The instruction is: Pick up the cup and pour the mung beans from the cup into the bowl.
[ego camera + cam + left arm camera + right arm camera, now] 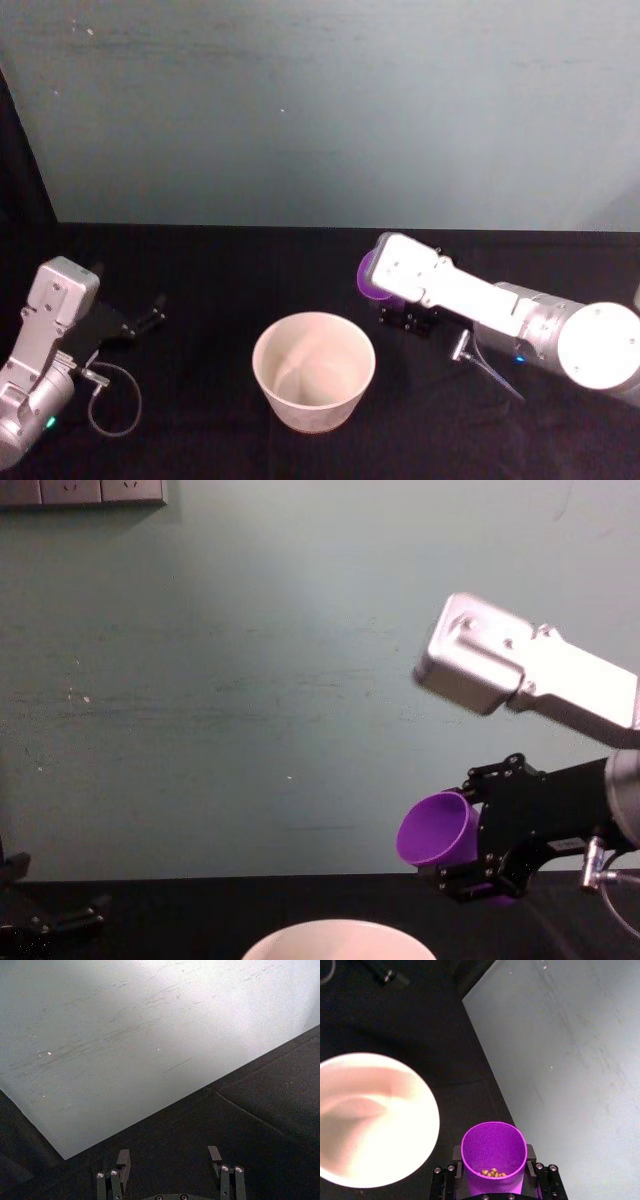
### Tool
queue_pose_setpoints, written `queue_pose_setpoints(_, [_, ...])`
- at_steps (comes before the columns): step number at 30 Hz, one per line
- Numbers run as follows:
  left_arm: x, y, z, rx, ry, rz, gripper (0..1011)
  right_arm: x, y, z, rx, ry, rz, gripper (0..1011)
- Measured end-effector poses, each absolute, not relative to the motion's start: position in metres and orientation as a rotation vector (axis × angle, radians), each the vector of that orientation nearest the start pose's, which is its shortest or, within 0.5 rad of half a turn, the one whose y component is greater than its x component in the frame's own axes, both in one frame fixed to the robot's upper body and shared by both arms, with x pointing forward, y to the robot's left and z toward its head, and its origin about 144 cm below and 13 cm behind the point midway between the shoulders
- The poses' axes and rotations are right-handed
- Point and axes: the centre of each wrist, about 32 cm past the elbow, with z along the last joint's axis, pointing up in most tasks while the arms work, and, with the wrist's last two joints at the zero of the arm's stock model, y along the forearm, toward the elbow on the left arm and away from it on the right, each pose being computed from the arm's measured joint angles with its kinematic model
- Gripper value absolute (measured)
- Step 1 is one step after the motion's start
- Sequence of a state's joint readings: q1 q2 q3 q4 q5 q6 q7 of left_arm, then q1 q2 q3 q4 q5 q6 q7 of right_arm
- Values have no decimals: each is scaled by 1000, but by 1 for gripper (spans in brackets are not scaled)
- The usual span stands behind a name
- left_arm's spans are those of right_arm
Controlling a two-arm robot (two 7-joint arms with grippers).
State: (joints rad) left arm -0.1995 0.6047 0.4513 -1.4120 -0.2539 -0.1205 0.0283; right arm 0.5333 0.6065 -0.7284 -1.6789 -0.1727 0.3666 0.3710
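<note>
The purple cup (492, 1142) sits between the fingers of my right gripper (493, 1156), which is shut on it. A few mung beans (492, 1173) lie inside it near the base. In the chest view the cup (438, 830) hangs above the table, tipped on its side with its mouth to the left, and the right gripper (468, 865) holds it around its body. The pale bowl (313, 345) stands on the black table just left of the cup (368, 280), and its inside (370, 1120) looks bare. My left gripper (169, 1160) is open with nothing in it, parked at the far left (150, 318).
A teal-grey wall (320, 110) rises close behind the black table (220, 270). A cable loop (115, 405) hangs by the left arm. A short cable and plug (465, 350) trail under the right arm. Wall sockets (80, 490) sit high on the wall.
</note>
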Motion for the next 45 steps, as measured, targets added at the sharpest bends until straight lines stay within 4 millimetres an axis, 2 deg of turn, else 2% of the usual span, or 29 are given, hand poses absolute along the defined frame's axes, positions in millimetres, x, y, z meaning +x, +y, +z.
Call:
queue_pose_setpoints(17, [489, 310, 1140, 304, -285, 1248, 1003, 501, -157, 1278, -1031, -960, -650, 723])
queue_pose_setpoints(45, [489, 310, 1140, 304, -285, 1248, 1004, 481, -109, 1270, -1228, -1253, -525, 723])
